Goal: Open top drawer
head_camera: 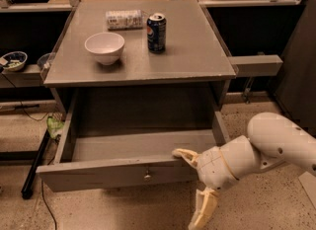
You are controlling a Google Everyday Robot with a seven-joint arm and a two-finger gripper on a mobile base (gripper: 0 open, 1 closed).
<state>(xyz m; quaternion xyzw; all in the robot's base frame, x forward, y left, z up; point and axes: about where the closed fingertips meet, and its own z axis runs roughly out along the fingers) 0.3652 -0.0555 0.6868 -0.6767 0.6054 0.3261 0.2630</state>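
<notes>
The top drawer is a wide grey front with a small round metal knob at its centre. It stands pulled far out of the cabinet, and its deep grey box shows empty inside. My gripper is at the right end of the drawer front, on a white arm coming in from the right. Its fingers are spread wide. The upper finger rests on the top edge of the drawer front. The lower finger hangs down in front of it, below the drawer. The lower drawers are hidden.
On the grey cabinet top stand a white bowl, a blue soda can and a can lying on its side. A shelf with a small bowl is at the left. A black bar lies on the floor at left.
</notes>
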